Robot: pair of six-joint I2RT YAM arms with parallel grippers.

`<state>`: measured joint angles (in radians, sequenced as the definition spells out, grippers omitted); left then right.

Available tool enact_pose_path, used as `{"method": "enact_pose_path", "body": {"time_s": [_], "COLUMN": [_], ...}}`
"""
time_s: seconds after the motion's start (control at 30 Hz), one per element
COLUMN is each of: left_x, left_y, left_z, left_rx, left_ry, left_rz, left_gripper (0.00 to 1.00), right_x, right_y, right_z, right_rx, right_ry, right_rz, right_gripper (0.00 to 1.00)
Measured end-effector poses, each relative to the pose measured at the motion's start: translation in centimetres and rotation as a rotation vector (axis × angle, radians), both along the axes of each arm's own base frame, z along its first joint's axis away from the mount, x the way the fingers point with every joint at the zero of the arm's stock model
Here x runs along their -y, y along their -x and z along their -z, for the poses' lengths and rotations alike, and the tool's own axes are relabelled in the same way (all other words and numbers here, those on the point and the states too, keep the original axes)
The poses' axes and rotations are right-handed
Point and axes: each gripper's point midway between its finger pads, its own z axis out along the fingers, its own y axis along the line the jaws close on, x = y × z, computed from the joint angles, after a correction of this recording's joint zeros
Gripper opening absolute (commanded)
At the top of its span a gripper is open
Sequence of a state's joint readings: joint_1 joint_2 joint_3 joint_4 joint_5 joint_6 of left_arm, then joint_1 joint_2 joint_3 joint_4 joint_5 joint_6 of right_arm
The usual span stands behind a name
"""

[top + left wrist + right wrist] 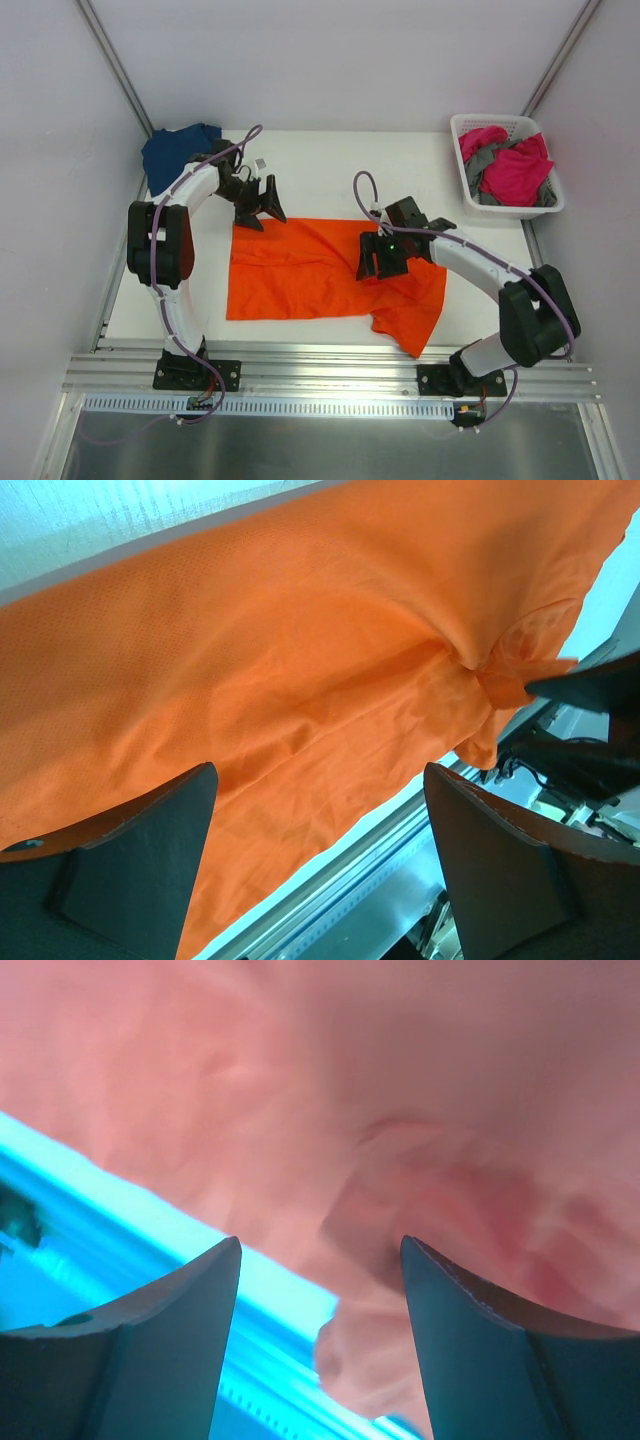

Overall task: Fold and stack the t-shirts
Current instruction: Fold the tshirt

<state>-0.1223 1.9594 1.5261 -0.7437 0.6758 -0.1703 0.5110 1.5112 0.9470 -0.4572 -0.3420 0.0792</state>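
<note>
The left fingers (130,865) and right fingers (490,1350) hang open and empty over the orange shirt (300,275), spread rumpled on the surface (330,165), where a pinch into its bunched right side risks dragging the fold crooked.

This was a robot lab cell, not a home. A white table (330,170) stood boxed in by plain white panels (60,150) on metal posts (110,60). A left arm (160,250) and a right arm (500,275), with loose cables (365,190), were bolted to an aluminium rail (330,375).
</note>
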Motion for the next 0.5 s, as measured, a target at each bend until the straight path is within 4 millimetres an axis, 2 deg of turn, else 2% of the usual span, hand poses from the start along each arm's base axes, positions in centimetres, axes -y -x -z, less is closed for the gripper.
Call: {"method": "enact_pose_path", "body": {"time_s": [0.13,0.23,0.4,0.5], "left_x": [-0.2,-0.2,-0.2,-0.2], "left_y": [-0.1,-0.1,-0.1,0.0], "left_z": [0.0,0.0,0.0,0.0], "left_rx": [-0.001,-0.001,-0.001,-0.002], "left_ry": [0.003,0.004,0.002,0.001], "left_rz": [-0.006,-0.007,-0.006,-0.006], "left_gripper": [0.85,0.86,0.86,0.86], "right_x": [-1.0,-0.8,0.6,1.7], "right_y": [2.2,3.6,4.6,4.2], "right_z": [-2.5,-3.6,-3.0,-2.2], "right_rx": [0.048,0.078,0.090,0.088], "right_ry": [-0.042,-0.057,-0.028,0.000], "right_rz": [-0.057,-0.081,-0.078,-0.048], "right_gripper": [0.71,0.71,0.70,0.70]}}
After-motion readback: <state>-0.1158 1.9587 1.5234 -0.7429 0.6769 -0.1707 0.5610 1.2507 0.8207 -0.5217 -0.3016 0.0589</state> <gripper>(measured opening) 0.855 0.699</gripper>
